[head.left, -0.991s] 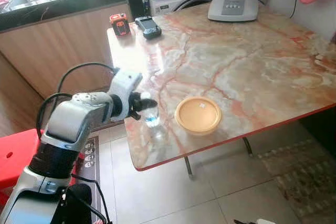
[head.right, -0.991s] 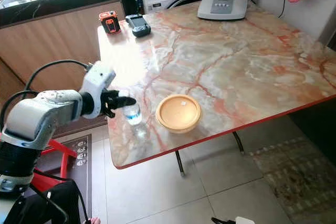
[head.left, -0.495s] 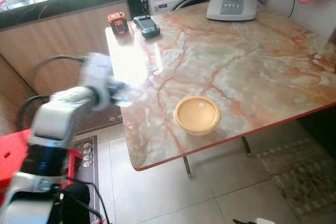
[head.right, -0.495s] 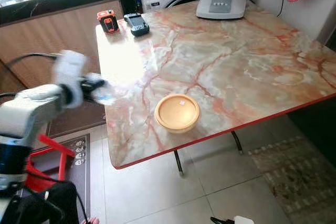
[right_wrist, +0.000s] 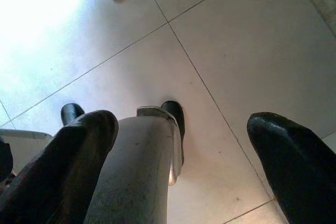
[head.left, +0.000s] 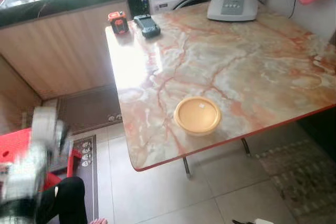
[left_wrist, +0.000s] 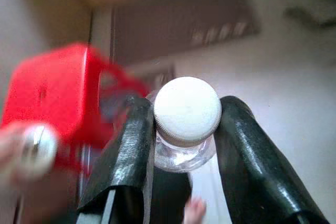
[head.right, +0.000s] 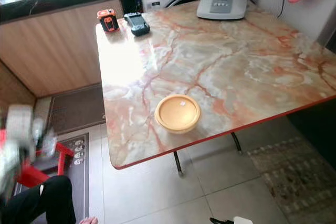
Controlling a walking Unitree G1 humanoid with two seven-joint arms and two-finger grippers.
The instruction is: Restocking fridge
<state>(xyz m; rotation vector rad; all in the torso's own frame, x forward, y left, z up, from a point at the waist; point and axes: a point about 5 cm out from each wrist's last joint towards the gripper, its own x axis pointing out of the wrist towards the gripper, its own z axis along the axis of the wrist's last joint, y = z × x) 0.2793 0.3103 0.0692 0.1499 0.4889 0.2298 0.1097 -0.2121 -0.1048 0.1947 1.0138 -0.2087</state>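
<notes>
Left end effector [left_wrist: 184, 129]: closed on the neck of a small clear bottle [left_wrist: 185, 150], one black finger [left_wrist: 128, 145] each side, just under its white cap [left_wrist: 186, 109].
Bottle: in that grip, off the tabletop [head.left: 236, 72]; its long axis runs across the fingers, cap toward the wrist camera.
Left arm [head.left: 37, 150]: a blur low at the robot's left, well clear of the tabletop edge, beside a red stool [head.left: 21, 148].
Right end effector [right_wrist: 184, 171]: fingers spread wide, holding nothing, pointing at floor tiles [right_wrist: 226, 40].
Still on the tabletop: a yellow lidded container [head.left: 197, 115] near the front edge, well away from both end effectors.
Room to move: open floor beside the stool; a dark trouser leg [head.left: 65, 200] lies close below the left arm.
Next move, judged: carry the bottle off to the fridge, minding stool and leg.
</notes>
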